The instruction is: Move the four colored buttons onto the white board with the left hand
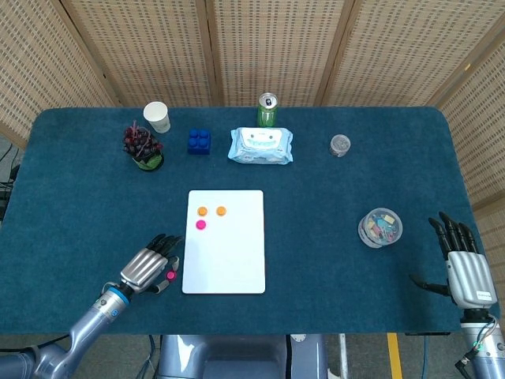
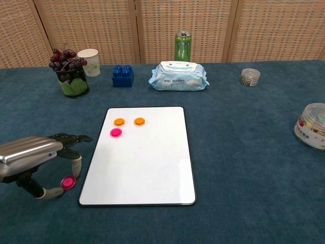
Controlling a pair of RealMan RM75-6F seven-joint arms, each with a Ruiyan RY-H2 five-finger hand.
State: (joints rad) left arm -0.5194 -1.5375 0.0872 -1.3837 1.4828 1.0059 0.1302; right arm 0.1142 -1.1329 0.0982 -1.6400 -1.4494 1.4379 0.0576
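White board on blue table

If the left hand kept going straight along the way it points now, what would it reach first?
Probably the white board: the left hand points toward its left edge, with the pink button pinched between its thumb and fingertips. Depth is hard to judge.

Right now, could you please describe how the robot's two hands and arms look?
Both the left hand and the right hand have silver metal backs and black fingers. The left's fingertips look pale, and its grey forearm carries a blue wrist ring.
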